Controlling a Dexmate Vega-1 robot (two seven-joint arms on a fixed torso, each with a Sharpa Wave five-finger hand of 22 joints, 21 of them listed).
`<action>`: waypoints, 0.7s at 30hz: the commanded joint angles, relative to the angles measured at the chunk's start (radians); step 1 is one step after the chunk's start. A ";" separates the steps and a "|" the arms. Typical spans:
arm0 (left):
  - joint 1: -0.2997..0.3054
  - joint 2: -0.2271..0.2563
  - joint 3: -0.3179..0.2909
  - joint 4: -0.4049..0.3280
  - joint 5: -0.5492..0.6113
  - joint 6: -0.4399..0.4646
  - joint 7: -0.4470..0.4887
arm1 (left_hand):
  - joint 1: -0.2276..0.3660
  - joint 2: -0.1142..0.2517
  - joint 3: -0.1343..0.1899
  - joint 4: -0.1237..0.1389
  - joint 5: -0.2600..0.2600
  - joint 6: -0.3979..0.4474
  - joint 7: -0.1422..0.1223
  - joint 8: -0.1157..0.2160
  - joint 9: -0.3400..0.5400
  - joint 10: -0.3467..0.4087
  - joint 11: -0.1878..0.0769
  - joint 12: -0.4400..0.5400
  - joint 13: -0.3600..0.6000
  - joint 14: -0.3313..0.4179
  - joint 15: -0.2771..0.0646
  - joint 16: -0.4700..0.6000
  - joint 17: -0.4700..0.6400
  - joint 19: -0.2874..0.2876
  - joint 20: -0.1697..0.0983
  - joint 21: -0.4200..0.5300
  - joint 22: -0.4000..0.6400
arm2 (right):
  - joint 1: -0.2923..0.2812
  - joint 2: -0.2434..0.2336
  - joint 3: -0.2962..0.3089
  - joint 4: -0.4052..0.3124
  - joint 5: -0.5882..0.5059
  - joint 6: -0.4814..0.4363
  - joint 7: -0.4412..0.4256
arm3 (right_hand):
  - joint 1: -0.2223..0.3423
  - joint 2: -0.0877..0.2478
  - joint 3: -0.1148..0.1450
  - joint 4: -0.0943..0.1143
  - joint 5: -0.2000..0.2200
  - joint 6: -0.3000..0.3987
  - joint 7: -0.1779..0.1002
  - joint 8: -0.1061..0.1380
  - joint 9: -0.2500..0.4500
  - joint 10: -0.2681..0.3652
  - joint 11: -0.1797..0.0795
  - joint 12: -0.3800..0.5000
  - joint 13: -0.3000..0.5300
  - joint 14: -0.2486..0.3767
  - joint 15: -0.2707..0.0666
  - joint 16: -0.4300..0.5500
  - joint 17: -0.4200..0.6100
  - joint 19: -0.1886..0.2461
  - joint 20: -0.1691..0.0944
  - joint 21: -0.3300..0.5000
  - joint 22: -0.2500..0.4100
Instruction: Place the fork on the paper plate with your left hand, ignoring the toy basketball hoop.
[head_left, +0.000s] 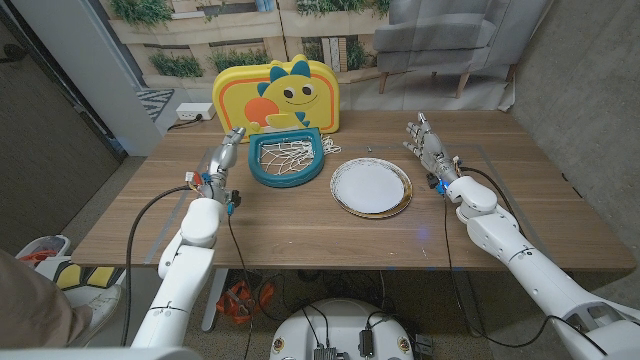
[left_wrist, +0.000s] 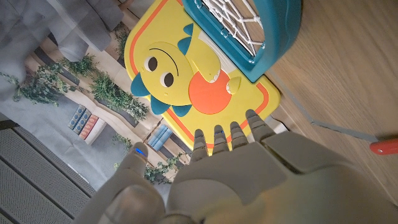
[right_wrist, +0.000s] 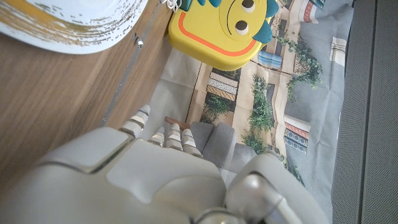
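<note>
Left hand (head_left: 222, 158) left of the hoop (head_left: 283, 158), fingers apart, empty; right hand (head_left: 425, 145) right of the plate (head_left: 371, 186), open, empty

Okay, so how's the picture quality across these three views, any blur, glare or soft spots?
Head view: even light, sharp, soft shadows under the paper plate and toy basketball hoop. Left wrist view: hoop backboard crisp, the left hand up close looks soft. Right wrist view: right hand blurred in the foreground, plate rim bright but not blown out.
</note>
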 joint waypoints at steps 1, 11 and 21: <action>0.008 -0.017 -0.001 0.031 0.097 -0.071 0.129 | 0.008 0.004 0.004 -0.008 0.002 0.032 0.003 0.007 0.006 0.037 -0.008 0.015 0.007 0.030 -0.004 0.015 0.002 0.017 0.002 0.010 0.005 | 0.014 -0.003 -0.007 0.008 -0.010 -0.007 -0.007 | 0.005 0.006 0.000 -0.003 0.000 0.001 -0.001 0.007 0.002 0.004 -0.004 0.004 0.004 0.000 -0.004 0.004 -0.001 0.004 0.002 0.006 0.005; 0.000 -0.007 -0.001 0.042 0.147 -0.068 0.161 | 0.035 0.009 0.015 -0.029 0.004 0.059 -0.033 0.010 0.007 0.063 -0.016 0.022 0.009 0.054 -0.008 0.015 0.001 0.025 0.005 0.008 0.004 | 0.028 0.009 -0.006 0.034 -0.013 0.009 -0.015 | 0.005 0.006 -0.001 -0.004 -0.001 0.000 -0.002 0.007 0.002 0.010 -0.004 0.007 0.004 0.004 -0.006 0.007 -0.001 0.010 0.004 0.008 0.005; -0.005 -0.010 0.020 0.037 0.240 -0.013 0.224 | 0.139 0.000 0.046 -0.112 0.005 0.095 -0.090 0.010 0.007 0.098 -0.036 0.028 0.010 0.104 -0.020 0.016 0.000 0.054 0.025 0.007 0.003 | 0.030 0.010 -0.009 0.041 -0.044 0.043 -0.057 | 0.013 0.010 0.000 -0.009 -0.002 0.026 -0.018 0.017 0.002 0.045 -0.010 0.018 0.004 0.032 -0.018 0.016 -0.002 0.030 0.007 0.014 0.004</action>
